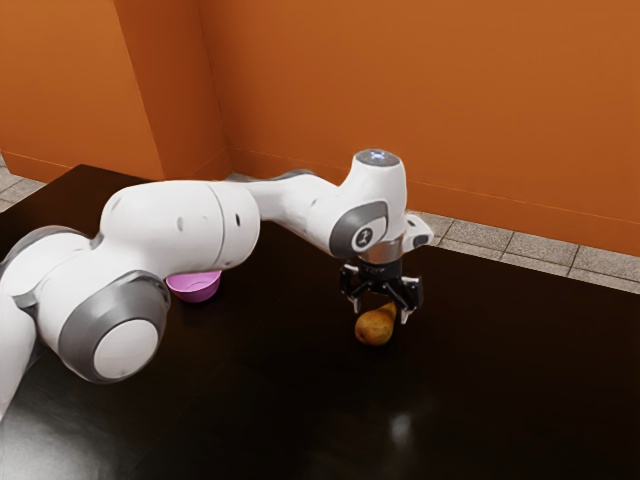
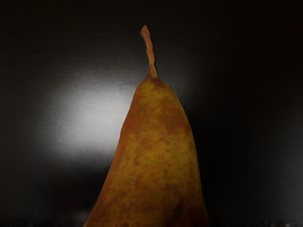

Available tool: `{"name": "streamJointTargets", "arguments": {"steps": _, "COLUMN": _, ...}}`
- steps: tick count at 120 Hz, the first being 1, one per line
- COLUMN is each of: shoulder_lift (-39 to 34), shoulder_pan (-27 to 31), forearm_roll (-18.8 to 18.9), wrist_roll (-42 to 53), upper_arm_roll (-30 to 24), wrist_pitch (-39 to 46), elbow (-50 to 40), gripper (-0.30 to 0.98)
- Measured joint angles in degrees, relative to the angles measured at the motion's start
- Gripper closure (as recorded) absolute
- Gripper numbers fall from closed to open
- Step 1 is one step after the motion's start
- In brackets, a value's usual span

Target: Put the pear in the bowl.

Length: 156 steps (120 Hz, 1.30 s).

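The gripper (image 1: 381, 312) is standing wide at the pear (image 1: 375, 327), which is lying on the table (image 1: 480, 390). The bowl (image 1: 194, 289) is sitting apart, toward the exterior view's left. Caution: a grip closing on the tapering neck (image 2: 158, 106) may be squeezing the pear nearward.

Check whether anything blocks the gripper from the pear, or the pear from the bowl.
Nothing visible stands between my open gripper and the pear, nor on the table between pear and pink bowl; my arm hides part of the bowl in the exterior view.
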Motion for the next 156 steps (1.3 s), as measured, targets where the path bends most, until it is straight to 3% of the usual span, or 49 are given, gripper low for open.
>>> {"name": "streamJointTargets", "arguments": {"steps": 44, "shoulder_lift": -1.2, "shoulder_pan": 0.2, "forearm_roll": -0.5, "wrist_roll": -4.1, "upper_arm_roll": -0.7, "wrist_pitch": 0.9, "elbow": -4.1, "gripper": 0.03}}
{"name": "streamJointTargets", "arguments": {"steps": 69, "shoulder_lift": -1.5, "shoulder_pan": 0.4, "forearm_roll": -0.6, "wrist_roll": -5.5, "upper_arm_roll": -0.7, "wrist_pitch": 0.9, "elbow": -4.6, "gripper": 0.19}}
{"name": "streamJointTargets", "arguments": {"steps": 100, "shoulder_lift": -1.8, "shoulder_pan": 0.5, "forearm_roll": -0.4, "wrist_roll": -6.9, "upper_arm_roll": -0.7, "wrist_pitch": 0.7, "elbow": -5.1, "gripper": 0.27}}
{"name": "streamJointTargets", "arguments": {"steps": 131, "shoulder_lift": -10.0, "shoulder_pan": 0.6, "forearm_roll": -0.4, "wrist_roll": -8.1, "upper_arm_roll": -0.1, "wrist_pitch": 0.8, "elbow": -13.3, "gripper": 0.38}}
{"name": "streamJointTargets", "arguments": {"steps": 156, "shoulder_lift": -17.8, "shoulder_pan": 4.0, "forearm_roll": -0.3, "wrist_roll": -9.0, "upper_arm_roll": 2.6, "wrist_pitch": 1.0, "elbow": -19.7, "gripper": 0.41}}
